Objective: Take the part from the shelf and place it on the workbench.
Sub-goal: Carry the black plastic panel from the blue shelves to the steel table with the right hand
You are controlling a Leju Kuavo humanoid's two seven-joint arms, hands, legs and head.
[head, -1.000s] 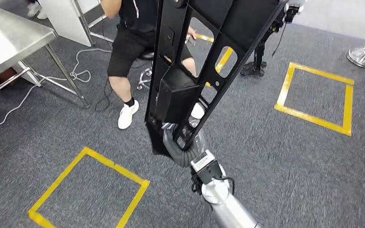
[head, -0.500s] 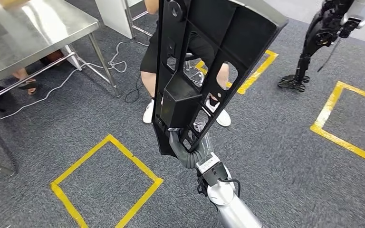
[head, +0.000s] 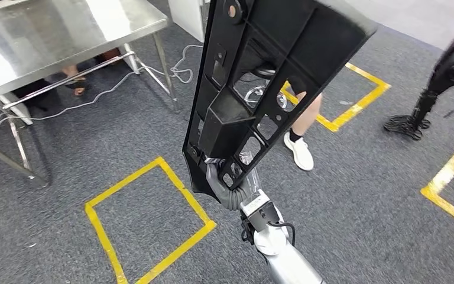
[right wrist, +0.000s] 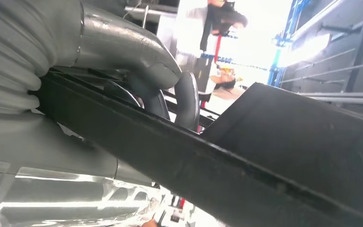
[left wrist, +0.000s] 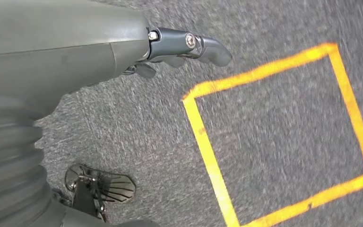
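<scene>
Head view: right hand (head: 221, 177) holds black part (head: 260, 77) upright

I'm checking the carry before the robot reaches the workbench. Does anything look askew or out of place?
The black part is held by the right hand at its lower end alone, so the long panel stands tilted high above the hand. White cables trail loose on the carpet under the steel table.
</scene>
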